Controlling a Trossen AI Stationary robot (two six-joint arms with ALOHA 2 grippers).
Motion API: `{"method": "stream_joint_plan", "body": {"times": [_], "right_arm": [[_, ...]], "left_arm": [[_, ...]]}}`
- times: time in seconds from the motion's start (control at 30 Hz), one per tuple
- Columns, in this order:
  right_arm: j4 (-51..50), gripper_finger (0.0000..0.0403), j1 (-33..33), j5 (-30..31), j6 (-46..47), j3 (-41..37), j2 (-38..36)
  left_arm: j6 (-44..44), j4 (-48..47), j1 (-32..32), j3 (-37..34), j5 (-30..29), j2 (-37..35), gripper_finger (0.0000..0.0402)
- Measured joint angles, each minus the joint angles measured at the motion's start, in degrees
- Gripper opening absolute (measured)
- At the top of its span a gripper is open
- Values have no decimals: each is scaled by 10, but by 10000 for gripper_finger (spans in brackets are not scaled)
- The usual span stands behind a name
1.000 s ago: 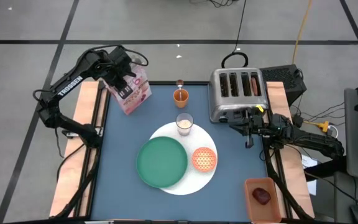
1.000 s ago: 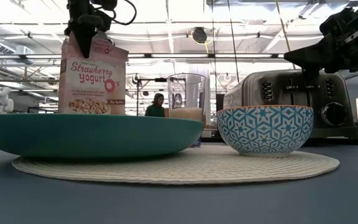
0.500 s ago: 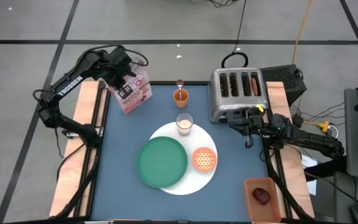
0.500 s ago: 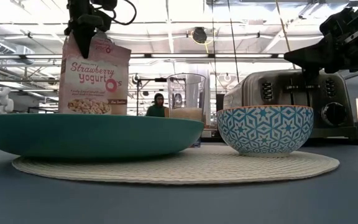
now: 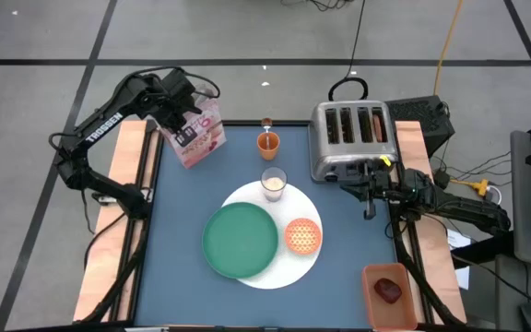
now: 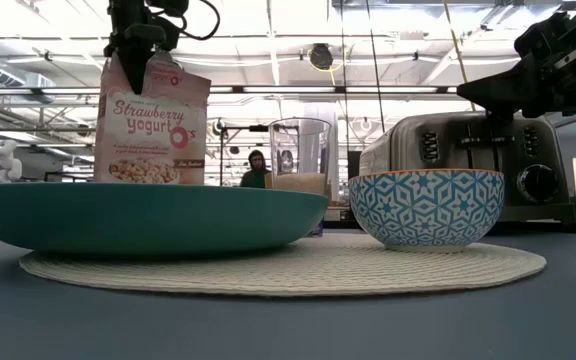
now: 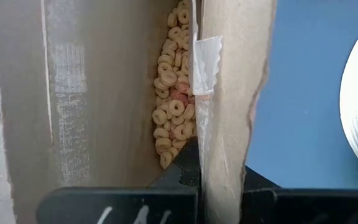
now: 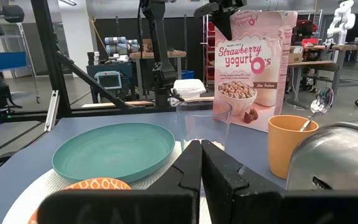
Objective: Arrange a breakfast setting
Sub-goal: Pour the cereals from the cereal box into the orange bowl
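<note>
The step in hand looks like the cereal: the left gripper (image 5: 183,112) has its fingers pinched on the top edge of the pink cereal box (image 5: 198,135), which stands at the far left corner of the desk (image 5: 192,212), and in the left wrist view one wall of the open box (image 7: 229,93) is clamped between the fingers with the cereal rings (image 7: 174,93) visible inside. In the low view the box (image 6: 151,125) leans slightly, so I judge it gripped and perhaps just coming off the desk (whether its base is clear of the surface I cannot tell). The rest of the setting sits in the middle: the white plate (image 5: 289,269) carries the green plate (image 5: 240,240) and the small orange bowl (image 5: 303,236), the glass of milk (image 5: 274,183) stands at the plate's far edge, and the orange cup (image 5: 267,142) with a spoon (image 5: 267,124) in it stands beyond that, beside the toaster (image 5: 351,138). The right gripper (image 5: 370,195) waits with fingers pressed together, holding nothing, in front of the toaster. The next move, as I judge it, calls for carrying the box over toward the bowl without squeezing the thin cardboard flat, passing clear of the cup and the glass, then tipping it slowly so the rings land in the bowl rather than on the plate
</note>
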Motion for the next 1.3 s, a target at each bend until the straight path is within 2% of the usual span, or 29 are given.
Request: {"method": "stream_joint_plan", "body": {"times": [1.03, 1.3], "right_arm": [[0, 4, 0, 0, 0, 0, 0], [0, 4, 0, 0, 0, 0, 0]], "left_arm": [[21, -4, 0, 1, 0, 0, 0], [18, -26, 0, 76, 8, -1, 0]]}}
